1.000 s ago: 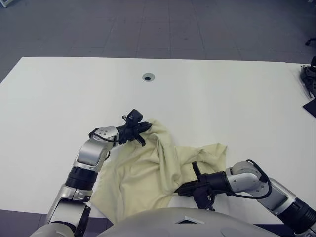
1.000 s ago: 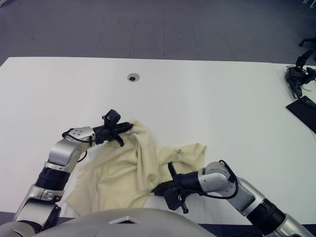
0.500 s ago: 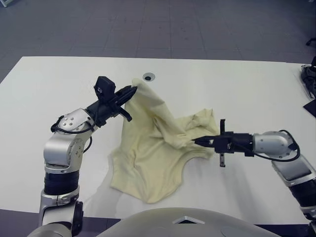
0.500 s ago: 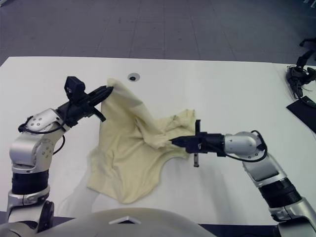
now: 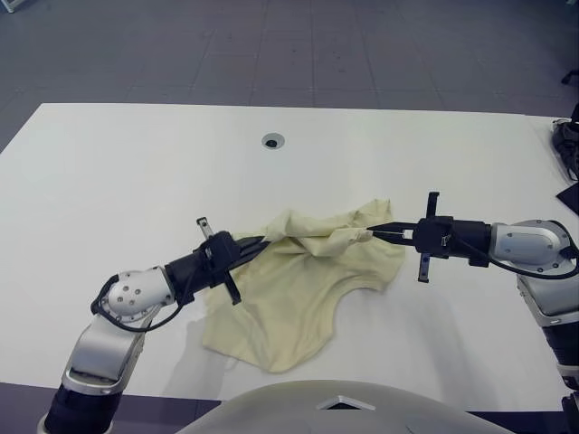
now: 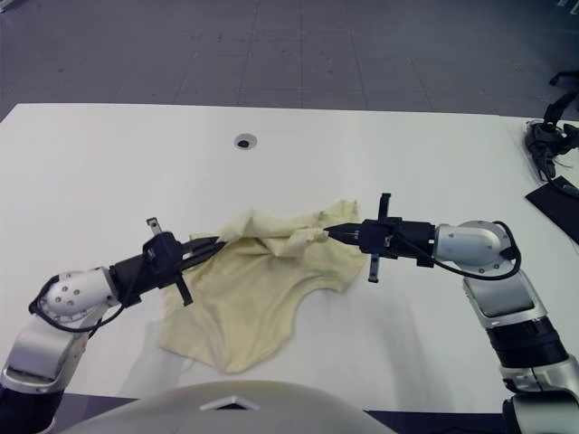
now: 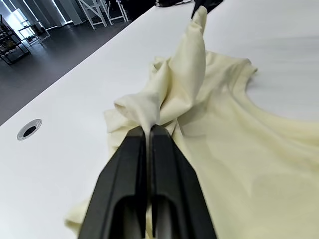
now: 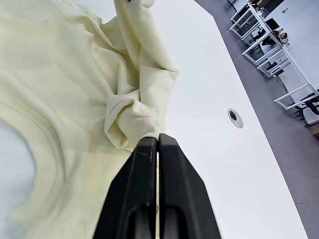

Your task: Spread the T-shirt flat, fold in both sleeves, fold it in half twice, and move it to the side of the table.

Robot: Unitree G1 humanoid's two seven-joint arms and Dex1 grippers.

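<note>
The pale yellow T-shirt [image 5: 298,303] lies rumpled on the near middle of the white tabletop [image 5: 136,181]. Most of it rests flat and reaches toward the near edge, with a curved cut-out edge on its near right side. Its far edge is bunched into a twisted ridge running left to right between the 2 hands.

The left hand [image 5: 260,241] is low over the tabletop at the shirt's far left corner. Its 2 fingers [image 7: 132,164] are pressed together and pinch a small gathered fold of the cloth. The right hand [image 5: 378,232] is at the shirt's far right corner, pointing left. Its fingers are also pressed together on a knot of fabric, which is lifted slightly off the surface. The 2 hands face each other with the ridge of cloth between them.

Farther back, near the middle of the tabletop, is a round cable hole [image 5: 271,141], well apart from the shirt. At the far right edge lie a tangle of dark cables [image 6: 547,140] and, just nearer, a flat black item [image 6: 563,206].
</note>
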